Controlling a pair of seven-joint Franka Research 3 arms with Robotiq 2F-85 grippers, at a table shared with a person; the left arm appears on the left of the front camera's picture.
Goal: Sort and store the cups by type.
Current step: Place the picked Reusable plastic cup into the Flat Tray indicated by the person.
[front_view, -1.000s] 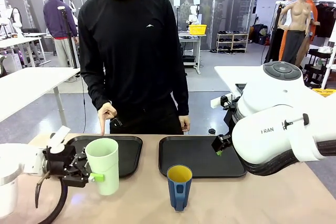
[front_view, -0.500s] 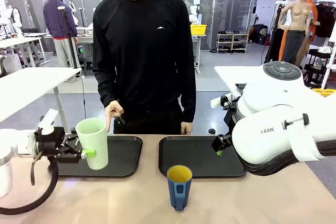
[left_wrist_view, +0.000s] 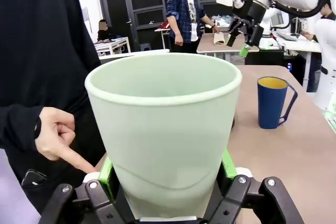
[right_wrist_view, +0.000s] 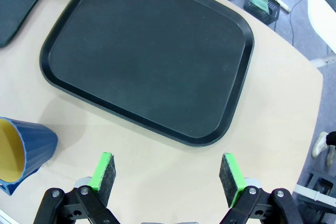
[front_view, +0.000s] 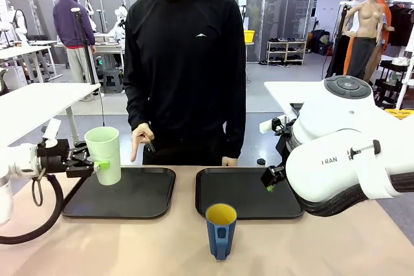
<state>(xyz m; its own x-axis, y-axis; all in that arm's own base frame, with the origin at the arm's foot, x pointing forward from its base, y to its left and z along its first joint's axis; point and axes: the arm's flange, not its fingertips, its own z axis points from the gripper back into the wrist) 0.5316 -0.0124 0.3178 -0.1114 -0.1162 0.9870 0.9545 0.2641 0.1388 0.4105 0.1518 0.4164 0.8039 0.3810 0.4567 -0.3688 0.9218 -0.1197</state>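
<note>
Sorting stage, early; both cups are still outside their places, as far as can be judged. The left tray and the right tray lie side by side on the table, each with a bare black floor; nothing has been set down and released in either.

The tumbler is pinched low on its wall by the left gripper, one green pad on each side; it is upright over the far left corner of the left tray, and its base is well clear of the tray floor. The blue cup stands untouched on the bare table just in front of the right tray, near the robot's edge. The right gripper hangs above the table at the near edge of the right tray, jaws spread wide and holding nothing; the blue cup is off to one side of it. A person's hand points downward behind the left tray.

Remaining, by judgement: release of the tumbler on its tray; pickup and placing of the blue cup, probably on the other tray.

Tumbler: tall, pale mint green, matt plastic; wall tapering toward the base, thickened round rim, empty inside. Blue cup: shorter, dark blue outside, yellow inside, one loop handle; also empty.
</note>
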